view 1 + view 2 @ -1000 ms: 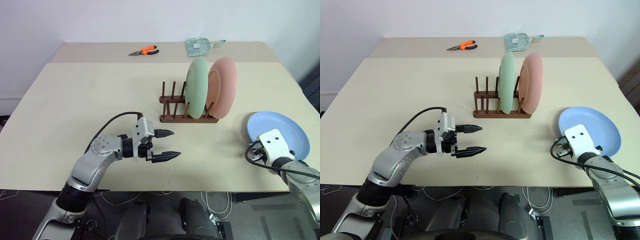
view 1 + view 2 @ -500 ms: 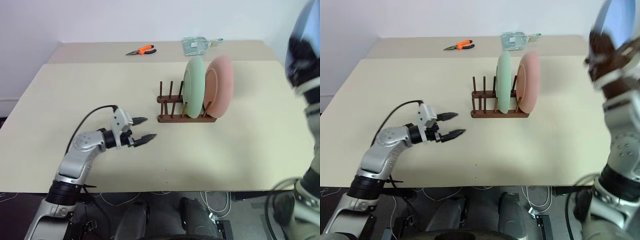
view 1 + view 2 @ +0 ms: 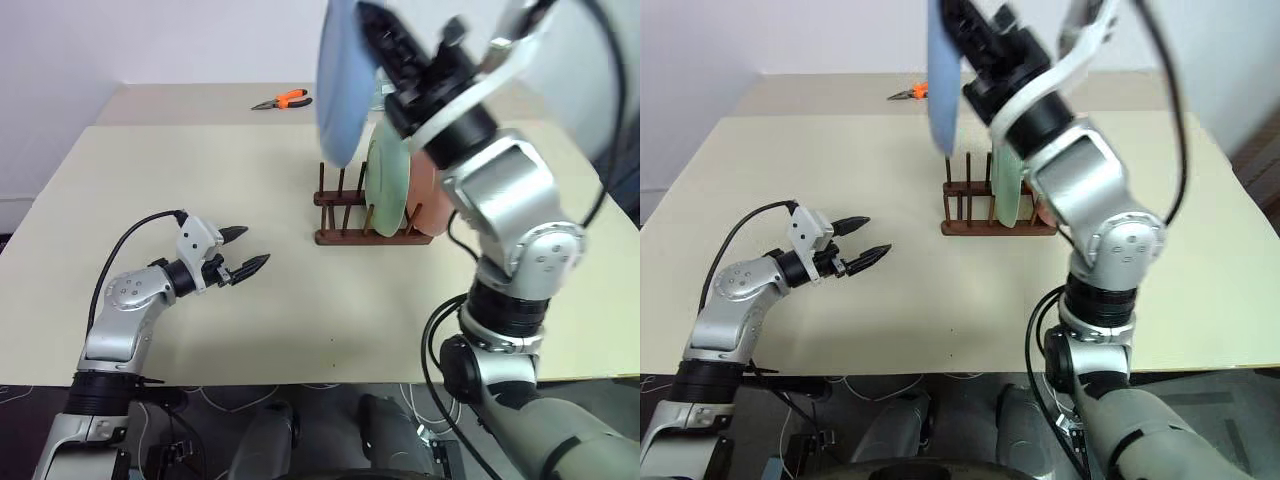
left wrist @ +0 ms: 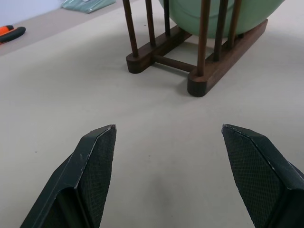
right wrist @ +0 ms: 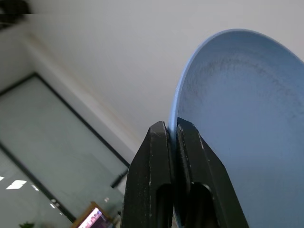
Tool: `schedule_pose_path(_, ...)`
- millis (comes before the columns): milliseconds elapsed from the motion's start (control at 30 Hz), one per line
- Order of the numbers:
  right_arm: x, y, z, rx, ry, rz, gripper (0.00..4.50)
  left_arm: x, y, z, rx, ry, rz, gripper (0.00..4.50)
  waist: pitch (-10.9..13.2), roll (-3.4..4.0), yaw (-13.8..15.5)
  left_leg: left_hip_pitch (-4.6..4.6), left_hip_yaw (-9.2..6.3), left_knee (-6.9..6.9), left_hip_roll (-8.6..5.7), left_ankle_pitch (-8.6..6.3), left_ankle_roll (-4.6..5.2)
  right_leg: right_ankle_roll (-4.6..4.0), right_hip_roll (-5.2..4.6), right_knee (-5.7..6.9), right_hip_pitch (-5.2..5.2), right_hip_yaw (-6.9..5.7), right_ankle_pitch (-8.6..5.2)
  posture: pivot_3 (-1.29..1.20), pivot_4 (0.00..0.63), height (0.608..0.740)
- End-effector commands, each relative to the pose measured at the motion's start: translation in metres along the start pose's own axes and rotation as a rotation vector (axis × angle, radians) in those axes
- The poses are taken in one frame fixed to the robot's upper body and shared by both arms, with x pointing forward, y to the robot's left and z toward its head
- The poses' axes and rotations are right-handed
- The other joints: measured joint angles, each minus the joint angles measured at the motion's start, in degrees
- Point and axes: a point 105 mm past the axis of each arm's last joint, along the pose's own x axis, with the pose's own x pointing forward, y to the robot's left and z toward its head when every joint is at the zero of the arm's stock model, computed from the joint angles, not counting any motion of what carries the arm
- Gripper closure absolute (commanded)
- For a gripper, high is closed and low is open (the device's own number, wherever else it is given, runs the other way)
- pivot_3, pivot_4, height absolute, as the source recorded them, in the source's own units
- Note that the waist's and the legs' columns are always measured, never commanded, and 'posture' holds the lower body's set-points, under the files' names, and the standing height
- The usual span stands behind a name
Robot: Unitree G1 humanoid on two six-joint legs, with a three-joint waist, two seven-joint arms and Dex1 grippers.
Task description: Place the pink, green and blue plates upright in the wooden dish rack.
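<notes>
Since a second ago, when the blue plate lay flat at the near right of the table under my right gripper, the right arm has carried it high and leftward; it now hangs on edge in the air above the wooden dish rack. Right jaws are pressed on the plate's rim, pinching it, seen plainly in the right wrist view. Left gripper has drawn back to the left and now sits low over the table, well apart from the rack, jaws spread wide with nothing between them. Rack stands right of centre, toward the far side, with the green plate upright in it and the pink plate upright just behind on the right. Empty pegs remain on the rack's left side. Judgement: two of three plates done; the lift is complete and the plate is already turned edge-on, so what remains is lowering it into a free slot left of the green plate. Risk: knocking the green plate on descent. Orange pliers lie at the far edge, uninvolved.
</notes>
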Motion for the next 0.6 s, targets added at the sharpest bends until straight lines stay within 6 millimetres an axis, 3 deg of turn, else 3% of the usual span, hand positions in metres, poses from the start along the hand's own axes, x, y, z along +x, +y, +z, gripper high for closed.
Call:
schedule_pose_path(33,0.002,-0.005,-0.003,0.009,-0.017,-0.026,4.48,-0.003,0.001,0.015,0.042,-0.038,0.015,0.85,0.0,0.01,-0.15,0.0,0.02,0.0,0.0,0.0,0.0,0.0,0.0,0.01,-0.02,0.01,0.0,0.0,0.15,0.74)
schedule_pose_path(533,0.012,-0.063,-0.019,0.045,0.029,-0.206,4.48,0.002,-0.006,0.018,0.031,-0.044,-0.003,0.85,0.0,0.02,-0.45,0.02,0.07,-0.02,0.03,0.0,0.0,-0.01,0.09,0.08,-0.07,0.03,0.0,0.0,0.15,0.74)
schedule_pose_path(600,0.014,-0.066,-0.019,0.01,0.038,-0.204,3.82,0.003,-0.007,0.018,0.03,-0.045,-0.006,0.85,0.0,0.02,-0.44,0.02,0.08,-0.01,0.03,0.0,0.0,-0.01,0.09,0.07,-0.06,0.04,0.0,0.0,0.15,0.74)
